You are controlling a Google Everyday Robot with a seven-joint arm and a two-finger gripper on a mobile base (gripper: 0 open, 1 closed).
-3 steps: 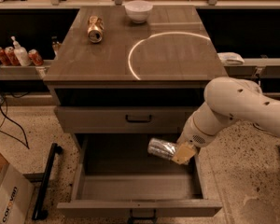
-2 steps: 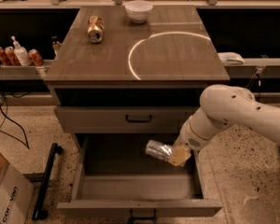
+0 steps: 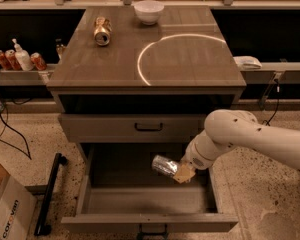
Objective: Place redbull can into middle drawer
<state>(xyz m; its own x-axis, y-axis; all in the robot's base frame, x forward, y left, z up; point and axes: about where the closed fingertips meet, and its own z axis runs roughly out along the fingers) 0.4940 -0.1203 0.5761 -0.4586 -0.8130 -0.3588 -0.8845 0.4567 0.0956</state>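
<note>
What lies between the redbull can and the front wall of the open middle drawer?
Only the middle drawer and its bare grey floor, as the camera view shows. The gripper, at the drawer's right side, holds the redbull can above that floor.

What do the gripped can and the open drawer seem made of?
The redbull can looks like thin metal: shiny silver glints. The middle drawer is matte grey, painted metal or laminate; can't tell which. The gripper holds the can over the drawer's right side.
</note>
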